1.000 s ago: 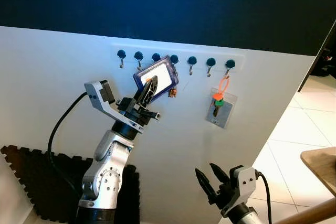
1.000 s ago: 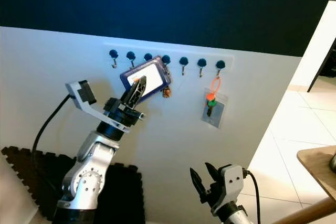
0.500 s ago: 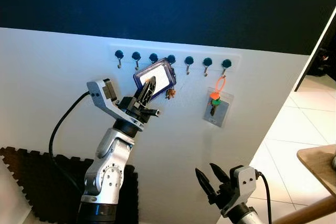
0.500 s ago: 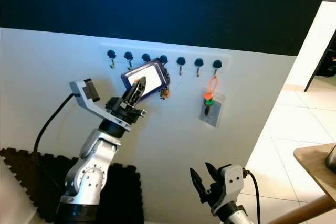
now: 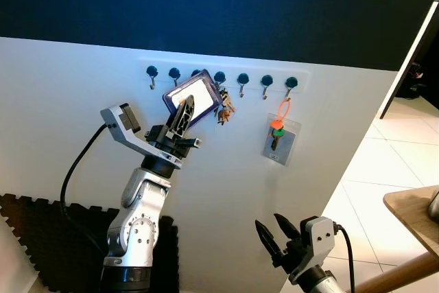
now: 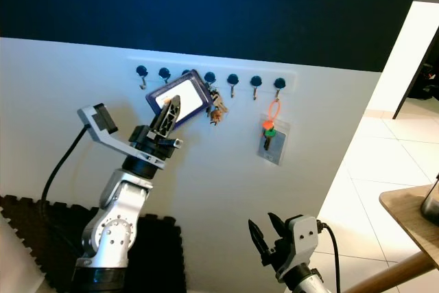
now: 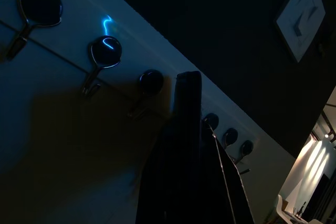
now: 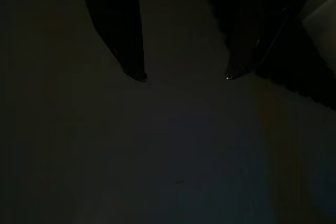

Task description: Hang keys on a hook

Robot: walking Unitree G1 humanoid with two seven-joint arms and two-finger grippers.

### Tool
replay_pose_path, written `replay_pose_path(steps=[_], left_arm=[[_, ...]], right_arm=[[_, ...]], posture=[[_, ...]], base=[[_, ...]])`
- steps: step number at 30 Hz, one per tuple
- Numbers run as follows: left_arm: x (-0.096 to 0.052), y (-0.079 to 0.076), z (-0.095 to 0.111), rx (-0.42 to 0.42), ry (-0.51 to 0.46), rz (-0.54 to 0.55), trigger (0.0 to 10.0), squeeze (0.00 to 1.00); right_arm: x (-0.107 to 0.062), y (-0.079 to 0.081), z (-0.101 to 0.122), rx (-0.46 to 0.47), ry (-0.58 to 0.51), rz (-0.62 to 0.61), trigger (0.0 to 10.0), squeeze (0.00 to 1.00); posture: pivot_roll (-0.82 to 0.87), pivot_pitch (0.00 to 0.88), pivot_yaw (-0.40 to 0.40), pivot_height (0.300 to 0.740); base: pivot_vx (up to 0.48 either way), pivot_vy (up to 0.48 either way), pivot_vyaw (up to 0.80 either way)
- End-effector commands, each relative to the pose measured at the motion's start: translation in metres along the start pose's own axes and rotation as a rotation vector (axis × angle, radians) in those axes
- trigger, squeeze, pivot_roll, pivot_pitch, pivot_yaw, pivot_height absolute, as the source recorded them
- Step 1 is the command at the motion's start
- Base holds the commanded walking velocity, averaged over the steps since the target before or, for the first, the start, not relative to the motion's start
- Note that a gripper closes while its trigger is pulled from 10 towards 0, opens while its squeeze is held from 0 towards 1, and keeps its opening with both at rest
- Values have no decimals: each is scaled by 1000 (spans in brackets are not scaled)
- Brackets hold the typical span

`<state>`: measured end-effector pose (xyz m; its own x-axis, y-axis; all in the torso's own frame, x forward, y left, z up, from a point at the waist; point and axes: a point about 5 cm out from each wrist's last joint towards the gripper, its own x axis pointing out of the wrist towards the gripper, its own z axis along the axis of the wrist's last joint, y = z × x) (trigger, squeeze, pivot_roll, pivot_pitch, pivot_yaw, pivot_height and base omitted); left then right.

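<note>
- The left gripper (image 5: 185, 108) was raised to the row of hooks (image 5: 219, 77) on the white wall (image 5: 62, 94), its fingers closed on a blue-edged card holder (image 5: 193, 95).
- The keys (image 5: 224, 108) dangled from the holder's right end, just beneath the fourth hook from the left, touching the wall.
- Another clear pouch with an orange loop (image 5: 280, 138) hung from the last hook.
- The right gripper (image 5: 276, 235) hung low, fingers spread apart and empty.

purple-edged white card (image 5: 195, 97), orange-looped tag (image 5: 280, 136)
</note>
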<state>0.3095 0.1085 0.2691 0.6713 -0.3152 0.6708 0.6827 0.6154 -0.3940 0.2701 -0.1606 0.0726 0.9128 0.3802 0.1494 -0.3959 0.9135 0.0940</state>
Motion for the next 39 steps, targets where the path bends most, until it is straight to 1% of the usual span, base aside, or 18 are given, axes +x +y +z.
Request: replay_pose_path(steps=[1,2,7,13,16,25,30,37,38,39], left_arm=[[-2,4,-1,-29,-6,43,10000,0],[-2,4,-1,-29,-6,43,10000,0],[-5,15,-4,-62,1,144,10000,0],[-6,17,-3,-83,-12,163,10000,0],[-8,20,-2,-90,-19,191,10000,0],[-12,24,-2,-94,-22,242,10000,0],[-15,26,-1,-92,-34,256,10000,0],[-20,26,-5,-88,-17,256,10000,8],[-20,26,-5,-88,-16,256,10000,239],[-20,25,-5,-87,-15,255,10000,945]], right_arm=[[-1,-1,0,1,5,0,10000,0],[-1,-1,0,1,5,0,10000,0],[-2,-2,0,-1,9,1,10000,0],[-2,-2,0,-2,11,1,10000,0],[-2,-2,0,-1,12,1,10000,0],[-2,-2,0,-3,12,0,10000,0],[-2,-2,0,-3,10,-2,10000,0],[-3,-1,0,-2,9,-3,10000,0],[-3,-1,0,-2,9,-3,10000,0],[-3,-1,0,-2,9,-3,10000,0]], posture=[[40,86,-50,740],[40,86,-50,740],[39,84,-49,740],[39,84,-49,740],[38,77,-50,740],[39,75,-51,740],[39,77,-50,740],[42,84,-51,740],[42,84,-51,740],[42,84,-51,740]], base=[[0,0,0],[0,0,0],[0,0,0],[0,0,0],[0,0,0],[0,0,0],[0,0,0],[0,0,0],[0,0,0],[0,0,0]])
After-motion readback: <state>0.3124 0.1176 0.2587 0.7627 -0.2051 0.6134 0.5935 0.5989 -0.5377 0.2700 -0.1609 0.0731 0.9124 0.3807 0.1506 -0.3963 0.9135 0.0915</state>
